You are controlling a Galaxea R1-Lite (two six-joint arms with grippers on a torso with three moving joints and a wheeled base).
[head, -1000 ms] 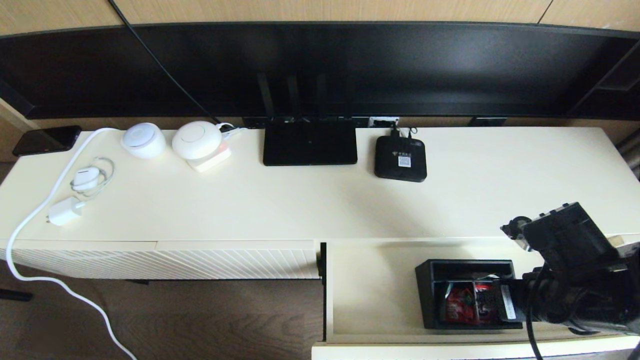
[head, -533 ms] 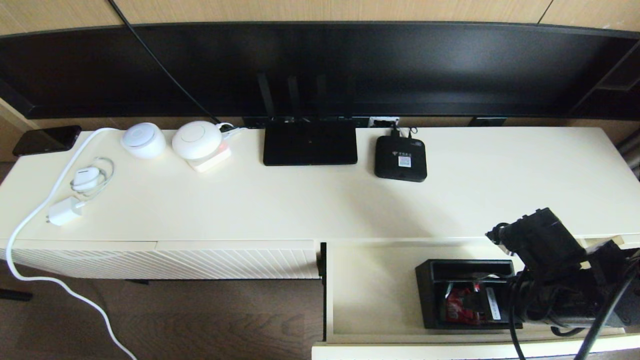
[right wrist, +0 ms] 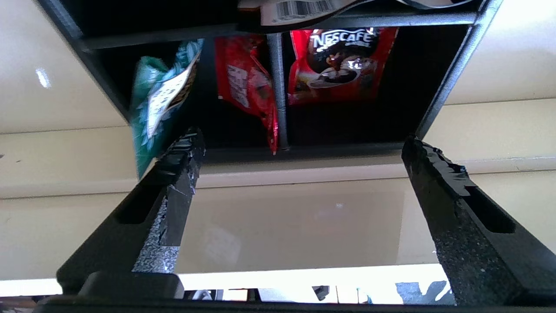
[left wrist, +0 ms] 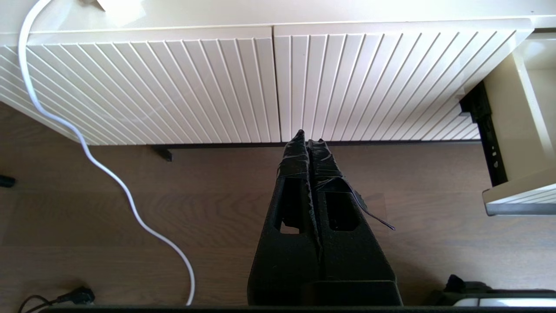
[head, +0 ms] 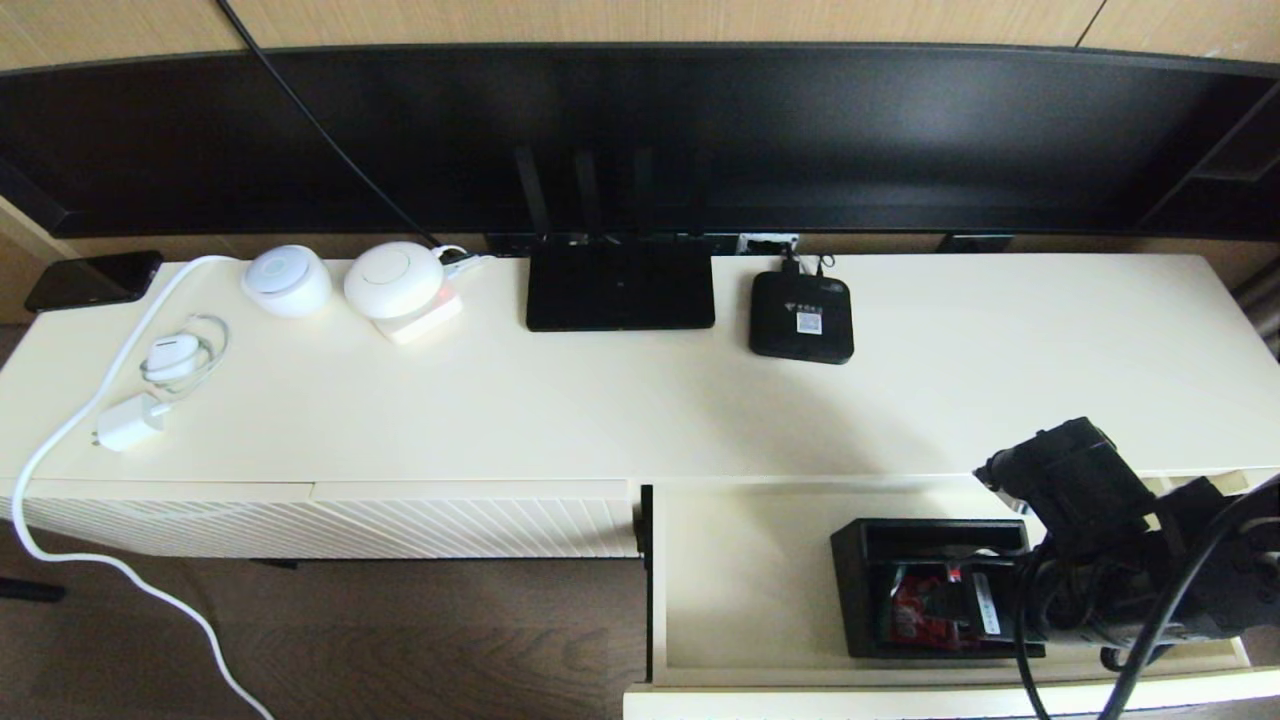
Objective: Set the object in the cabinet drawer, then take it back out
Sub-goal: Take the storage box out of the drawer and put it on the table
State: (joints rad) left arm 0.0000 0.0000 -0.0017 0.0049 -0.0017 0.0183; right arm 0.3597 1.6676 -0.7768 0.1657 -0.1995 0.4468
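Black organizer box (head: 935,588) sits inside the open cabinet drawer (head: 745,590); my right gripper (right wrist: 299,150) is spread wide just beside it, gripping nothing, so step 1 looks done.

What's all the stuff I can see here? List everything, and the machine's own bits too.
Organizer box: one, black, in the open drawer, near its middle.
Snack packets: several, mostly red, one green, inside the box.
Drawer: one, cream, pulled open at the cabinet's right.
Cabinet top: one, cream, runs full width.
Ribbed panels: two, cream, left of the drawer.
Router: one, black, back centre.
Set-top box: one, black, right of the router.
Round devices: two, white, back left.
Charger: one, white, front left.
Phone: one, black, far left.
TV: one, black, behind.
Right hand: black, open, at the box's edge.
Left hand: black, shut, parked over the floor.
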